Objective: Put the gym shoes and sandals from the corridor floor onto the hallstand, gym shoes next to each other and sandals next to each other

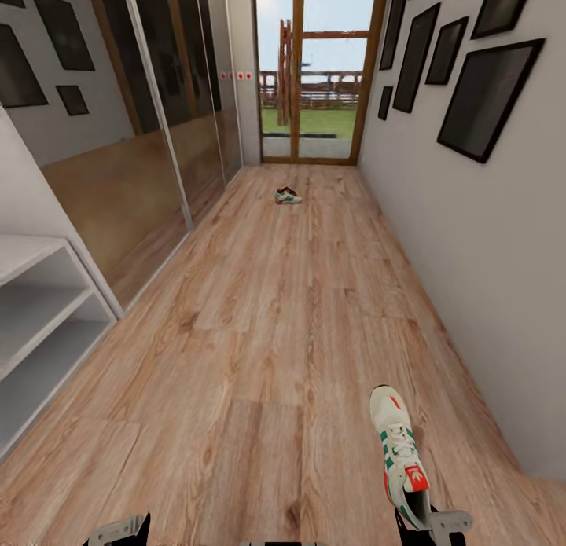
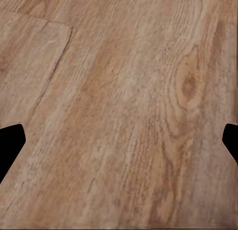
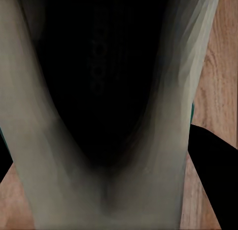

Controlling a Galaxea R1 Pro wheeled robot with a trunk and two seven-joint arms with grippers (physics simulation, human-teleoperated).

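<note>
A cream-white gym shoe [image 1: 399, 448] with green stripes and a red tongue patch points away from me at the lower right, over the corridor floor [image 1: 275, 318]. My right gripper [image 1: 428, 528] is shut on its heel; in the right wrist view the shoe's dark opening [image 3: 99, 81] sits between the black fingers [image 3: 213, 180]. A second gym shoe [image 1: 288, 196] lies far down the corridor, with a small dark shape just behind it that is too small to identify. My left gripper [image 2: 119, 145] hangs open over bare planks.
A pale white open-shelf unit [image 1: 43, 310] stands at the left edge, its top cut off. Mirrored sliding doors [image 1: 149, 137] line the left wall. The framed pictures [image 1: 483, 98] hang on the right wall. A glass door [image 1: 314, 75] closes the far end.
</note>
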